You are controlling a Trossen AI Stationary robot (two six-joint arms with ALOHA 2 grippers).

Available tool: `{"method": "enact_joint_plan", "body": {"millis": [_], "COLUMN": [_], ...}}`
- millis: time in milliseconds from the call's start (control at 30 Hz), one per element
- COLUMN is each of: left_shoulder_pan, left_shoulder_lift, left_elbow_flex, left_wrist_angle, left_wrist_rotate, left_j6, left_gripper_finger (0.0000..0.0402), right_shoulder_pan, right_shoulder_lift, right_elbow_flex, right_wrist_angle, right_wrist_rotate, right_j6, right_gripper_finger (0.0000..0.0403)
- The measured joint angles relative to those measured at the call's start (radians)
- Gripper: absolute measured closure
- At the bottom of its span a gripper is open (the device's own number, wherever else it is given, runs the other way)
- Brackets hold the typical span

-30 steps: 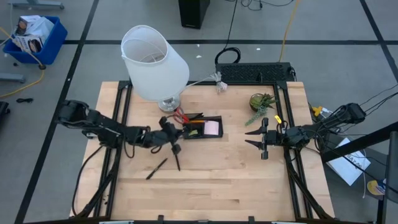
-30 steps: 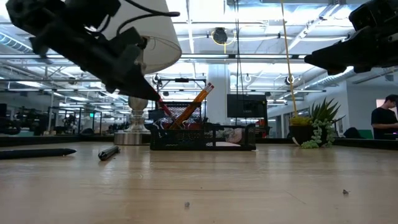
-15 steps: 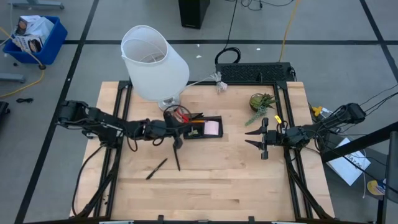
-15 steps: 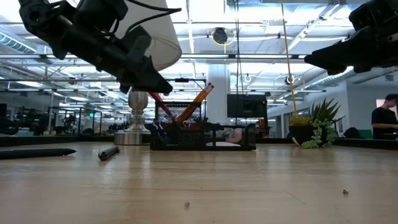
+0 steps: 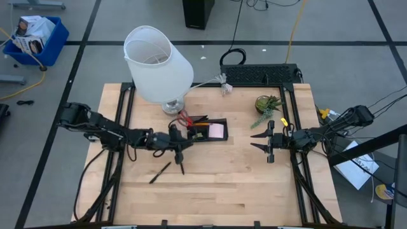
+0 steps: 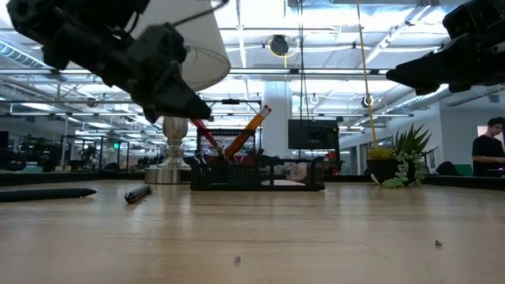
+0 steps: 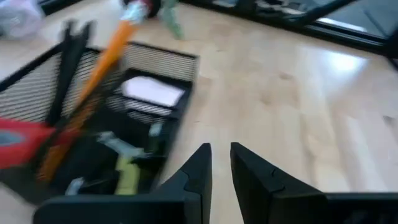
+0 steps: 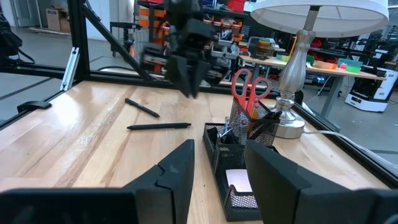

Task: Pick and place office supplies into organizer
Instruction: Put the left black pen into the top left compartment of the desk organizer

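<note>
Organizer (image 5: 207, 131) — black mesh tray, set just in front of the lamp (image 5: 158, 63) base near the table's (image 5: 222, 184) middle. Inside, seen from above: red-handled scissors (image 5: 185, 118) standing at the lamp end, an orange pencil (image 5: 199, 119) leaning beside them, a pink sticky-note pad (image 5: 217, 130) in the compartment toward the right arm, a yellow-green marker (image 5: 198, 135) lying low in the other. Same contents in the left wrist view: orange pencil (image 7: 93, 62) slanting across the mesh wall, red handle (image 7: 18, 140) at the edge, marker (image 7: 127, 174) on the tray floor, pale pad (image 7: 152, 92) farther back.

Left gripper (image 5: 179, 143) held above the table just beside the organizer's near-left corner, not touching it; fingers (image 7: 196, 171) narrow, a slim gap between them, nothing held. In the low view, raised and angled down toward the tray (image 6: 256, 175).

Two black pens still on the bare wood on the left arm's side of the tray — one (image 5: 181, 166) just below the left gripper, the other (image 5: 159, 172) a little farther out, tilted. Both visible low on the table as well (image 6: 137, 192) (image 6: 43, 193).

Right gripper (image 5: 262, 140) waiting well apart on the table's right half, near the small potted plant (image 5: 267, 105); fingers (image 8: 174, 171) spread, empty.
</note>
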Motion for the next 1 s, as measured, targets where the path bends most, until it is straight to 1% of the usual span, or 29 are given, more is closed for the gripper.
{"method": "enact_joint_plan", "body": {"millis": [167, 233, 333, 433, 600, 733, 867, 933, 1000], "left_shoulder_pan": [-0.076, -0.100, -0.160, -0.255, -0.435, -0.545, -0.602, -0.609, -0.609], "left_shoulder_lift": [0.000, 0.000, 0.000, 0.000, 0.000, 0.000, 0.000, 0.000, 0.000], "left_elbow_flex": [0.000, 0.000, 0.000, 0.000, 0.000, 0.000, 0.000, 0.000, 0.000], "left_wrist_angle": [0.012, -0.015, -0.076, -0.141, -0.193, -0.209, -0.304, -0.370, -0.471], "left_wrist_rotate": [-0.023, -0.022, -0.016, -0.121, -0.280, -0.397, -0.474, -0.479, -0.479], "left_j6": [0.016, -0.035, -0.160, -0.339, -0.486, -0.578, -0.667, -0.727, -0.825], "left_gripper_finger": [0.0339, 0.0339, 0.0339, 0.0339, 0.0339, 0.0339, 0.0336, 0.0326, 0.0311], "right_shoulder_pan": [0.000, 0.000, 0.000, 0.000, 0.000, 0.000, 0.000, 0.000, 0.000], "right_shoulder_lift": [0.000, 0.000, 0.000, 0.000, 0.000, 0.000, 0.000, 0.000, 0.000], "right_elbow_flex": [0.000, 0.000, 0.000, 0.000, 0.000, 0.000, 0.000, 0.000, 0.000], "right_wrist_angle": [0.000, 0.000, 0.000, 0.000, 0.000, 0.000, 0.000, 0.000, 0.000], "right_wrist_rotate": [0.000, 0.000, 0.000, 0.000, 0.000, 0.000, 0.000, 0.000, 0.000], "right_j6": [0.000, 0.000, 0.000, 0.000, 0.000, 0.000, 0.000, 0.000, 0.000], "right_gripper_finger": [0.0266, 0.0266, 0.0266, 0.0266, 0.0266, 0.0266, 0.0266, 0.0266, 0.0266]}}
